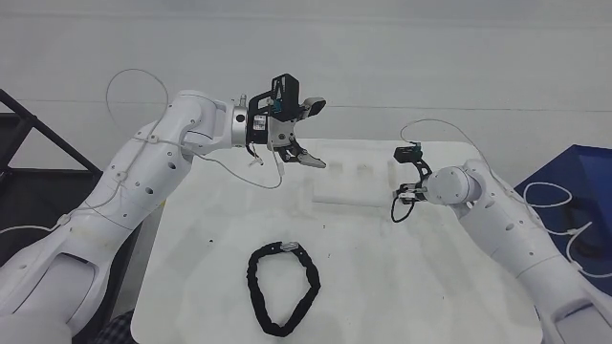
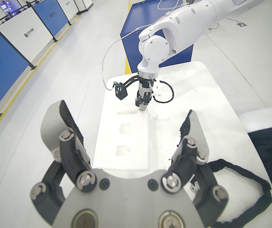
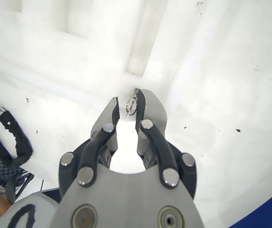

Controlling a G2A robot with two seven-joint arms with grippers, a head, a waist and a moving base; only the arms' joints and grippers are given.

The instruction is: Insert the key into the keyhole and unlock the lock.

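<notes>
Top view shows the chain lock point(image 1: 281, 287), a black fabric-sleeved loop, at lower centre of the white surface point(image 1: 430, 287). My left pincer point(image 1: 316, 136) hangs wide apart at upper left. Right wrist view has my right pincer point(image 3: 129, 98) narrowly apart around the thin metal key point(image 3: 130, 105) at the foam tray point(image 3: 55, 55) edge. I'd close the ribbed pads squarely on its flat faces before lifting.

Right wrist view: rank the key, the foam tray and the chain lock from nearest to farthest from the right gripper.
1. key: in the gap between the fingers of the right gripper, against one pad.
2. foam tray: just beyond the fingertips, its recesses farther on.
3. chain lock: farthest, lying well off to one side, apart from the tray.
</notes>
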